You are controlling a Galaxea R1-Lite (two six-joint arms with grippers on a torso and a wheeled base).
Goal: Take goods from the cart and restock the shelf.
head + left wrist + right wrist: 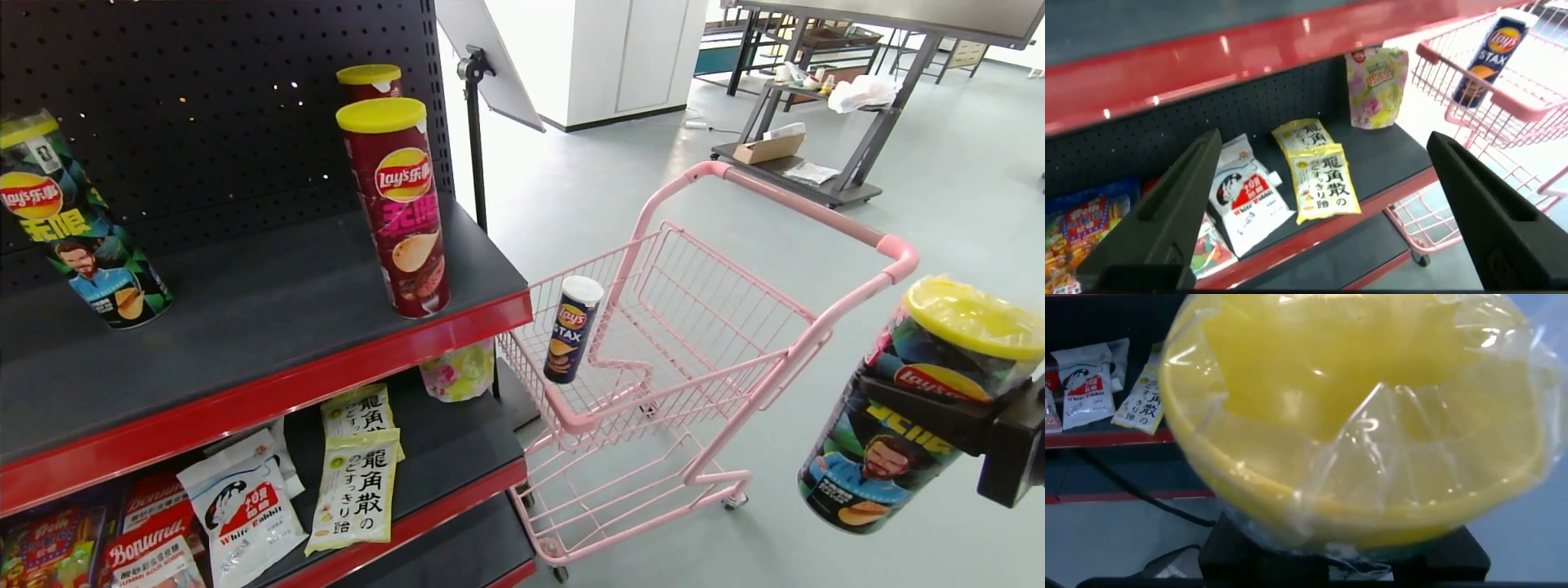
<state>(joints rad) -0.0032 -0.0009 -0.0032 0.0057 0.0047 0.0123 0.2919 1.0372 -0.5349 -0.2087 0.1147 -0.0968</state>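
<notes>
Closest to my eye is the yellow lid (1355,416) of the green can (873,465), wrapped in clear film. My right hand (939,416) is clamped around the body of this can, just under the lid, and the can hangs a little tilted in the air, to the right of the cart (735,245) and well apart from the shelf (245,327).

I judge that I am in the carrying step: one good is out of the cart and not yet placed. The next move calls for bringing the can across, over the cart, to the upper board of the shelf. It should go upright into the free space between the other green can (82,229) and the red can (404,212), without knocking either.

My left hand (1323,220) is spread wide and holds nothing, near the lower board with the snack bags (1319,180). One small blue can (571,331) leans in the cart, waiting for its turn.
</notes>
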